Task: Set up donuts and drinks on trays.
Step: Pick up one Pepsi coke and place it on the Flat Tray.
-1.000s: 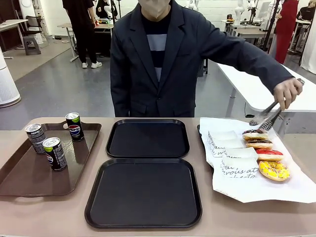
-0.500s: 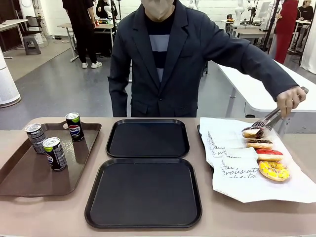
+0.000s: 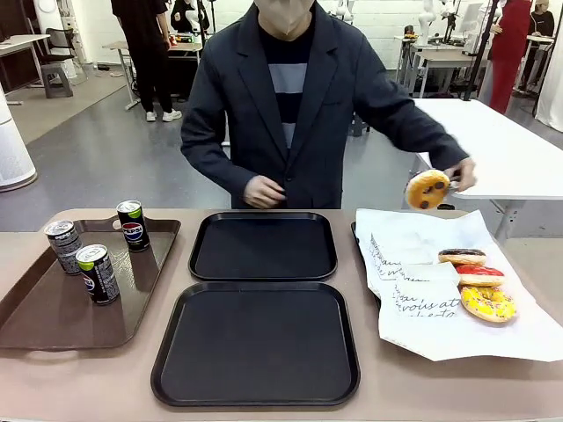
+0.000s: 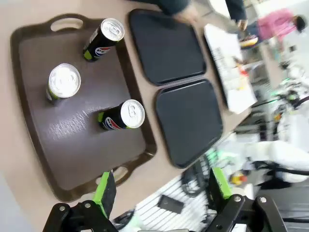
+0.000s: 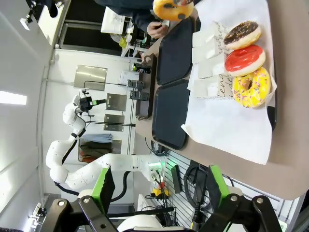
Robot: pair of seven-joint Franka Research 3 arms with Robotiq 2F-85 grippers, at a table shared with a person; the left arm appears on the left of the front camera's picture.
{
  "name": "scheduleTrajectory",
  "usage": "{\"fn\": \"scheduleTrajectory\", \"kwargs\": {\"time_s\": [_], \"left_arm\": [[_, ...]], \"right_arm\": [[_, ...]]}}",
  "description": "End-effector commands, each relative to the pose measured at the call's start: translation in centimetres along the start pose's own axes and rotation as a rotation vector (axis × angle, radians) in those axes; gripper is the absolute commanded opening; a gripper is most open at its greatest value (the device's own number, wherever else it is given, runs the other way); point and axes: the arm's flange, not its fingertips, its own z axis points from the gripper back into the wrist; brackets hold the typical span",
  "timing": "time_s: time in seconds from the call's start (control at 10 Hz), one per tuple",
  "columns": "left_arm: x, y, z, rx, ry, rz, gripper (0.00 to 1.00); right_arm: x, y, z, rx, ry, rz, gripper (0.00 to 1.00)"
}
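Two black trays sit in the middle of the table, both bare: the far tray (image 3: 264,246) in front of the person (image 3: 286,97) and the near tray (image 3: 256,345) on my side, their rims almost touching.

Three cans stand upright on the longer brown tray (image 3: 44,321) at my left. The grey-patterned can (image 3: 63,246) and the black can with green accents (image 3: 97,273) are just beside each other, and the Pepsi can (image 3: 132,225) stands farther back, toward the black trays.

At my right, a sheet of white paper (image 3: 457,338) carries three donuts in a close row. The chocolate donut (image 3: 462,257) is farthest from me, then the red donut (image 3: 480,275), and the yellow-sprinkled donut (image 3: 487,304) is nearest. White paper sleeves (image 3: 413,272) with script print lie beside them on the tray side.

The brown-glazed donut (image 3: 428,189) is up in the air above the far edge of the paper, at the person's raised hand (image 3: 464,173) – how it is gripped is too small for me to make out. Their other hand (image 3: 262,192) is low against the jacket, behind the far tray.

My left claw (image 4: 161,191) hangs high, short of the brown tray and its cans, jaws spread wide with nothing between the green pads. My right claw (image 5: 159,188) is just as wide and just as empty – it looks out over the paper and the three resting donuts.
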Motion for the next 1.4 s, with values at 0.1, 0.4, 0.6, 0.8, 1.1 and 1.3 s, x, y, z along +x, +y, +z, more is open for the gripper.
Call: {"fn": "scheduleTrajectory", "kwargs": {"time_s": [0.1, 0.4, 0.6, 0.8, 1.1, 1.3], "left_arm": [[2.0, -4.9, -6.3, 0.417, 0.280, -0.091, 1.00], [3.0, -7.8, -12.5, 0.592, 0.468, -0.074, 1.00], [3.0, -9.0, -15.4, 0.580, 0.450, -0.015, 1.00], [2.5, -8.6, -15.3, 0.597, 0.471, -0.060, 1.00], [2.5, -8.6, -15.3, 0.597, 0.471, -0.060, 1.00], [2.5, -8.6, -15.3, 0.597, 0.471, -0.060, 1.00]], "right_arm": [[0.1, -0.2, 0.1, 0.025, -0.010, 0.021, 1.00], [0.1, -0.2, 0.1, 0.025, -0.010, 0.021, 1.00], [0.1, -0.2, 0.1, 0.025, -0.010, 0.021, 1.00], [0.1, -0.2, 0.1, 0.025, -0.010, 0.021, 1.00], [0.1, -0.2, 0.1, 0.025, -0.010, 0.021, 1.00], [0.1, -0.2, 0.1, 0.025, -0.010, 0.021, 1.00]]}}
